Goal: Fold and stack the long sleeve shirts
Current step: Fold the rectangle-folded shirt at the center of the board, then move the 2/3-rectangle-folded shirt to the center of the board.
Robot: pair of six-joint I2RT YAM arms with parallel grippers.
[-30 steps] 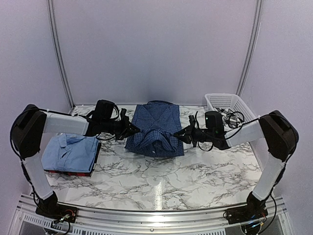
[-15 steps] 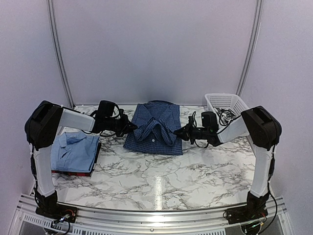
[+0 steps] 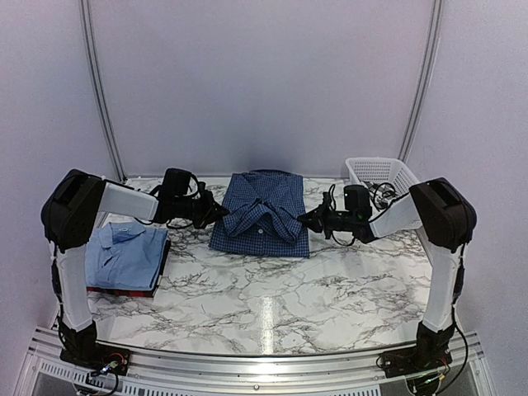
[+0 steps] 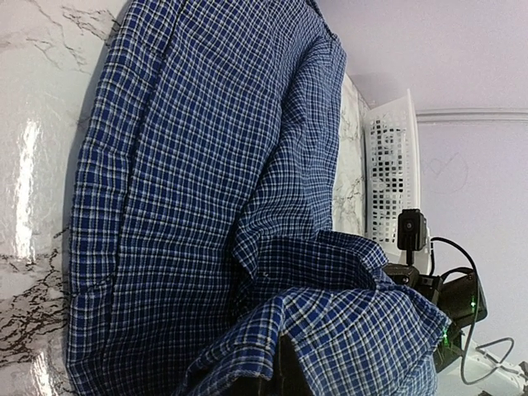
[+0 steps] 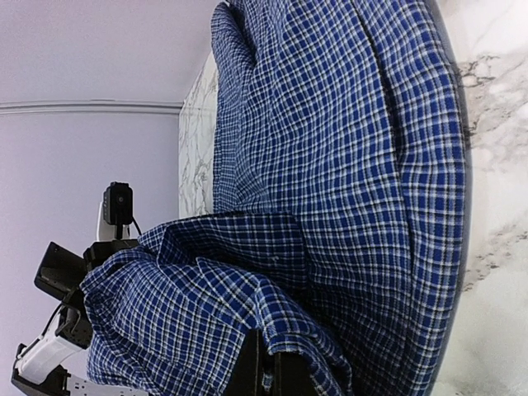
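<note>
The left jaws and right jaws are clamped on the raised side edges of the navy shirt (image 3: 262,216), which lies back-centre on the tabletop (image 3: 330,289), apparently to fold it over for the stack (image 3: 124,256) at left.

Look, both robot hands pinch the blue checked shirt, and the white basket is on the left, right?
No. The left gripper and right gripper do pinch the blue checked shirt, but the white basket sits on the right, as the top external view shows.

White-shelled arms (image 3: 124,202), bulky black joints (image 3: 73,198) — black left gripper (image 3: 221,213) and right gripper (image 3: 304,221), looped black cables (image 3: 196,185)
</note>
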